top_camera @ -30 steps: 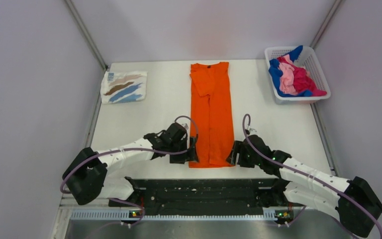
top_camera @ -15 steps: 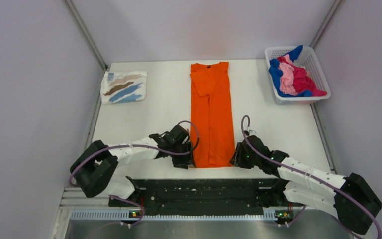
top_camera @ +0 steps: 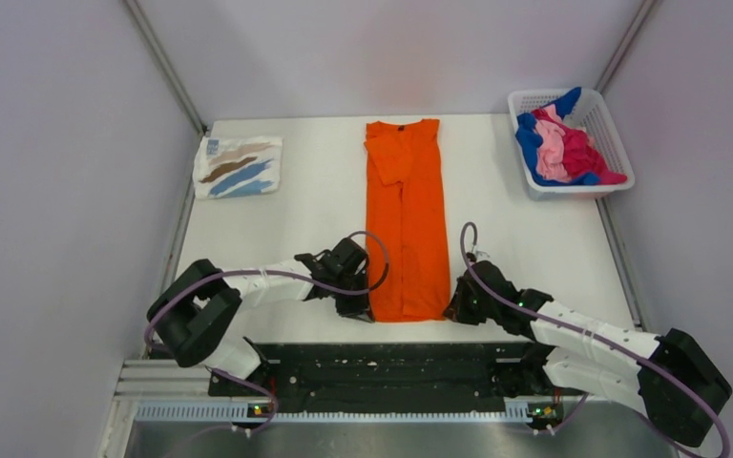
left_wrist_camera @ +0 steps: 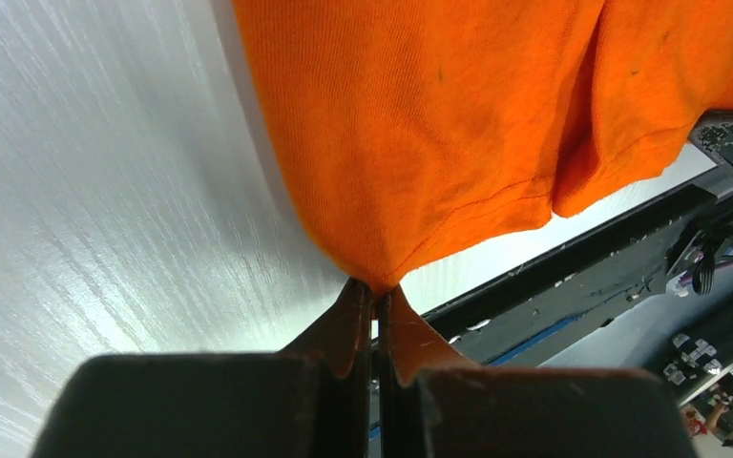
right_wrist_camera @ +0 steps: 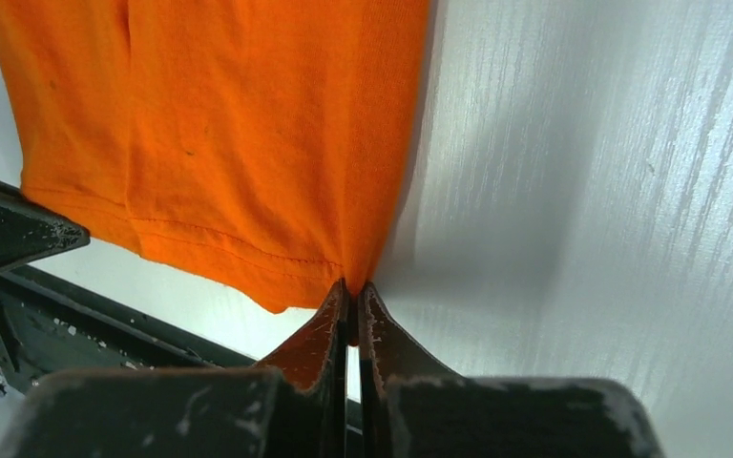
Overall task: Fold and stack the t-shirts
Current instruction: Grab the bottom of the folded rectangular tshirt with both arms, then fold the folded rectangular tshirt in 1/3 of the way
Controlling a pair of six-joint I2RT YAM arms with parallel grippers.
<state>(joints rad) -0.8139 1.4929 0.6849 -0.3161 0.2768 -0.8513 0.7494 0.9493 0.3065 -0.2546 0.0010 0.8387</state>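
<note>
Well, the plain bright orange cloth t-shirt (top_camera: 406, 219) lies as a long narrow strip down the middle of the white table (top_camera: 534, 248), collar at the far end. The left gripper (top_camera: 366, 309) is pinched tight on its near left hem corner, and the right gripper (top_camera: 454, 307) is clamped the same way on the near right corner. A folded white shirt with brown and blue streaks (top_camera: 239, 166) sits at the far left. The blue, pink and magenta shirts (top_camera: 561, 148) are heaped in the white plastic lattice basket (top_camera: 577, 191) at the far right.

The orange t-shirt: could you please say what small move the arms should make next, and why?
Probably pull both corners slightly towards the near table edge, to draw the shirt straight and taut. The left gripper and right gripper are each shut on a near hem corner of the plain bright orange t-shirt, which lies flat as a long strip.
</note>
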